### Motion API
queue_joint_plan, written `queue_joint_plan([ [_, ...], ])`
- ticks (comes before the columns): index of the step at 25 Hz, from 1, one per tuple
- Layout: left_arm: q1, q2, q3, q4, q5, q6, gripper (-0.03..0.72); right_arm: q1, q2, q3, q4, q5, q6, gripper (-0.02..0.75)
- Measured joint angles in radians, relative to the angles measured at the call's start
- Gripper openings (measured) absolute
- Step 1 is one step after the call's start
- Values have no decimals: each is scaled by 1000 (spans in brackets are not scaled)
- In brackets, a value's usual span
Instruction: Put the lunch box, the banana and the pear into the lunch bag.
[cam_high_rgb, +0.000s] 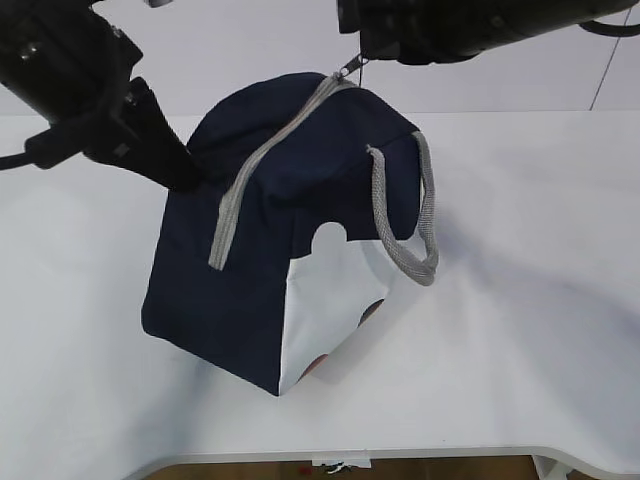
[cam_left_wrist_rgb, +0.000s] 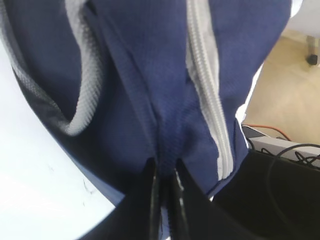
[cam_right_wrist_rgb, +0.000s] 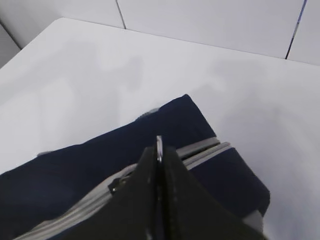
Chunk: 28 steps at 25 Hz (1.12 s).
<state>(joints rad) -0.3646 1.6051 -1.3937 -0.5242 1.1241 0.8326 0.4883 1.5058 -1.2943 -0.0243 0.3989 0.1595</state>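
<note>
Exterior view: boxy navy fabric lunch bag (cam_high_rgb: 240, 270), grey ribbed zipper (cam_high_rgb: 262, 160).

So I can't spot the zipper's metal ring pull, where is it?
The metal ring pull sits at the navy fabric lunch bag's top far end, pinched in the right gripper.

No text, label, brand, number or sign can be read in any of the three views. The lunch bag (cam_high_rgb: 250, 290) carries only a picture on its white side panel (cam_high_rgb: 325, 300) (a dark rounded shape and small reddish-brown patches, partly folded out of sight), and nothing there forms letters or digits.
</note>
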Motion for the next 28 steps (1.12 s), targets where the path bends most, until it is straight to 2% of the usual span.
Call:
queue_joint_plan([
  [9, 0, -1, 0, 28, 18, 0, -5, -70, 51, -2, -4, -20, 0, -11],
  [15, 6, -28, 0, 53, 18, 0, -5, -87, 93, -4, -25, -41, 0, -11],
  [28, 110, -78, 0, 48, 22, 1, -5, -138, 187, -10, -19, -91, 1, -11],
])
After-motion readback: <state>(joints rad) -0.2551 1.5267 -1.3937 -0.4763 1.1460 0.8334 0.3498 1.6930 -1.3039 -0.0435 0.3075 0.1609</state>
